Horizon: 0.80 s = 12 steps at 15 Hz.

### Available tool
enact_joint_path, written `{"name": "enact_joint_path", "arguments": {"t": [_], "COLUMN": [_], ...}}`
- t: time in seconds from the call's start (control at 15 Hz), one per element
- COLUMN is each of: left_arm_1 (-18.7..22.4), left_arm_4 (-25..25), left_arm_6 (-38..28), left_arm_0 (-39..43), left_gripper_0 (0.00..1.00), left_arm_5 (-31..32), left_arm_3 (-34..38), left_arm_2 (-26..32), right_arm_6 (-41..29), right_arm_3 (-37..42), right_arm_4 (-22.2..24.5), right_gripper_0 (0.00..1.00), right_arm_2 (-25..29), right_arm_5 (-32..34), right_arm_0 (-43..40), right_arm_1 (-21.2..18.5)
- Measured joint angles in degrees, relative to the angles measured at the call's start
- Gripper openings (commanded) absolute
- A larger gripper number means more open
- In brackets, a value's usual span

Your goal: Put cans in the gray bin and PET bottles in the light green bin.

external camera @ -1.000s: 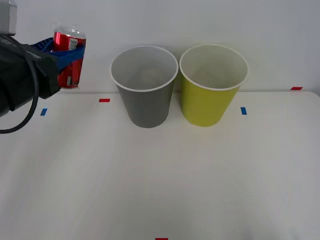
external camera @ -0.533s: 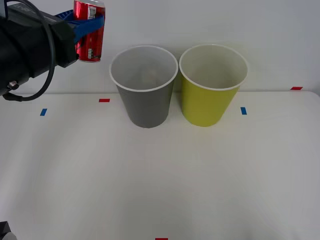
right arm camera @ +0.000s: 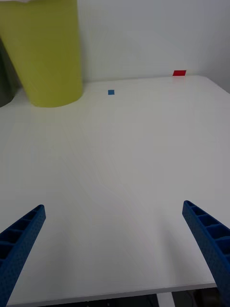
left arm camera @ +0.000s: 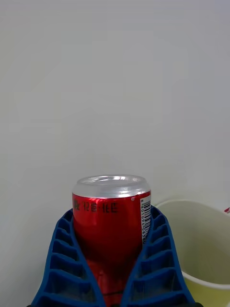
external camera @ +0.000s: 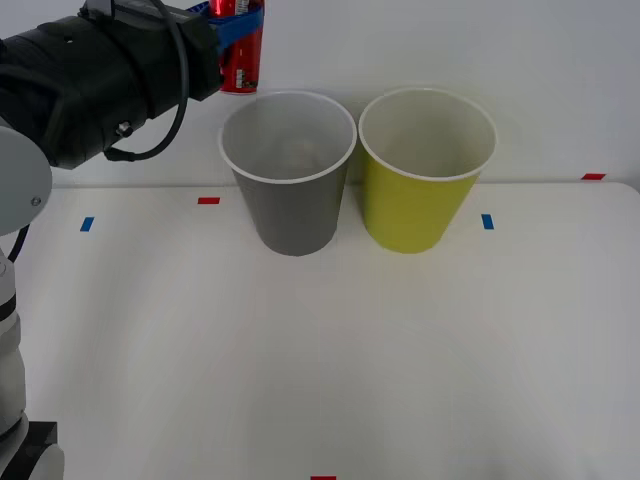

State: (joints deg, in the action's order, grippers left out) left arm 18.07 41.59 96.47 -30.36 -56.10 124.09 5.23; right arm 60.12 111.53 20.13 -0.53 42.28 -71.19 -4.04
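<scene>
Here, the left tool (external camera: 238,22) grips the can (external camera: 241,62) upright.
It hangs just left of the gray bin (external camera: 290,200); the right tool (right arm camera: 115,249) is wide open above the bench (external camera: 400,350).

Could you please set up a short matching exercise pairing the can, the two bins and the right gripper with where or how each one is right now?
Things:
1. red can
2. gray bin
3. light green bin
4. right gripper

States:
A. open, low over bare table
B. standing on the table's right half
C. held upright in the left gripper, up in the air
D. standing just left of the other bin

Pairs: 1-C, 2-D, 3-B, 4-A
</scene>
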Motion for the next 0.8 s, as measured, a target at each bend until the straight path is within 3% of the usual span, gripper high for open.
{"name": "enact_joint_path", "arguments": {"t": [0.4,0.8], "left_arm_1": [0.0,0.1], "left_arm_4": [-1.4,-2.0], "left_arm_6": [0.8,1.1], "left_arm_0": [-2.8,-4.8], "left_gripper_0": [0.0,0.0], "left_arm_5": [13.2,20.8], "left_arm_3": [-11.3,-19.0], "left_arm_2": [-6.1,-10.2], "right_arm_6": [0.0,0.0], "right_arm_3": [0.0,0.0], "right_arm_4": [0.0,0.0], "right_gripper_0": [1.0,1.0], "right_arm_2": [0.0,0.0], "right_arm_5": [0.0,0.0], "right_arm_0": [0.0,0.0], "right_arm_1": [0.0,0.0]}}
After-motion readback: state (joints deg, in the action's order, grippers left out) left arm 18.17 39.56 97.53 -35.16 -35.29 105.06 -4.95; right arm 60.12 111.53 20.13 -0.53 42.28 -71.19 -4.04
